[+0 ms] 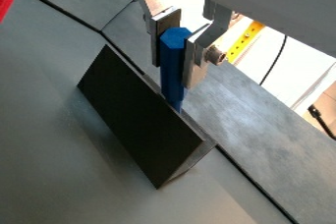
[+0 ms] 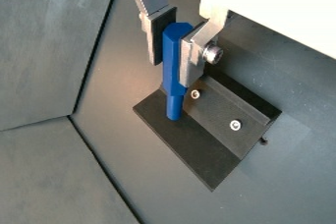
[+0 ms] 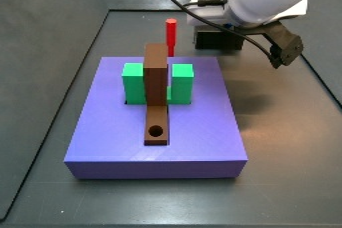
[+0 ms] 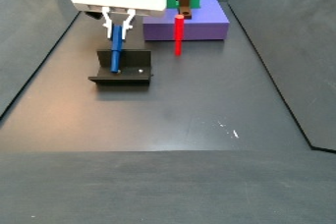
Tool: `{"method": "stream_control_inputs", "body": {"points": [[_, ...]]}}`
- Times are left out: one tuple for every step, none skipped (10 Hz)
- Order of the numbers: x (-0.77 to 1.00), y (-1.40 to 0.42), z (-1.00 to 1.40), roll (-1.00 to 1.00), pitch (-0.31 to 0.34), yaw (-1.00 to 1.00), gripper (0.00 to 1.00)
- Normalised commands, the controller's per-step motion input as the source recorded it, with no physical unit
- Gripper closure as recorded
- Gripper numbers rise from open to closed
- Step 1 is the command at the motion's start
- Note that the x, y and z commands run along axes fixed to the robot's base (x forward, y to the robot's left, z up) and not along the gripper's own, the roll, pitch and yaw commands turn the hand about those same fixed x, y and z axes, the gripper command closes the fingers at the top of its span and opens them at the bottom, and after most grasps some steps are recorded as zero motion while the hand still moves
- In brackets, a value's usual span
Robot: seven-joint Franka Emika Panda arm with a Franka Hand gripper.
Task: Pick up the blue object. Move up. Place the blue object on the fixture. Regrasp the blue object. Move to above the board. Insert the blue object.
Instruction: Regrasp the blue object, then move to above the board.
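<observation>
Blue peg (image 2: 174, 69) stands upright on the fixture (image 2: 210, 135), upper left of a side view (image 4: 117, 47). I read the gripper (image 2: 171, 39) as closed narrow on its upper part, likely steadying it for the regrasp. Board (image 3: 156, 94) sits apart.

Held upright in the gripper (image 2: 176, 43) over the fixture (image 2: 217, 140): smooth, matt plastic-looking blue peg (image 2: 175, 71). Flat brushed-silver metal fingers (image 2: 198, 51), dark pads. Matt dark fixture with small shiny screws. Dull grey floor (image 4: 197, 110), faintly scuffed.

Grey floor (image 4: 197, 100): fixture (image 4: 121, 75), violet slab (image 4: 203, 27).
</observation>
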Motion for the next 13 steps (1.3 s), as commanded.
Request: {"method": "stream_control_inputs", "body": {"points": [[0.00,0.00,0.00,0.00,0.000,0.00,1.00],[0.00,0.00,0.00,0.00,0.000,0.00,1.00],[0.00,0.00,0.00,0.00,0.000,0.00,1.00],[0.00,0.00,0.00,0.00,0.000,0.00,1.00],[0.00,0.00,0.00,0.00,0.000,0.00,1.00],[0.00,0.00,0.00,0.00,0.000,0.00,1.00],[0.00,0.00,0.00,0.00,0.000,0.00,1.00],[0.00,0.00,1.40,0.00,0.000,0.00,1.00],[-0.03,0.01,1.40,-0.09,-0.007,0.00,1.00],[-0.08,0.05,1.40,-0.16,-0.055,0.00,1.00],[-0.08,0.04,1.40,-0.13,-0.054,-0.01,1.00],[-0.08,0.03,1.40,-0.11,-0.039,-0.03,1.00],[-0.08,0.04,1.40,-0.06,-0.003,-0.04,1.00]]}}
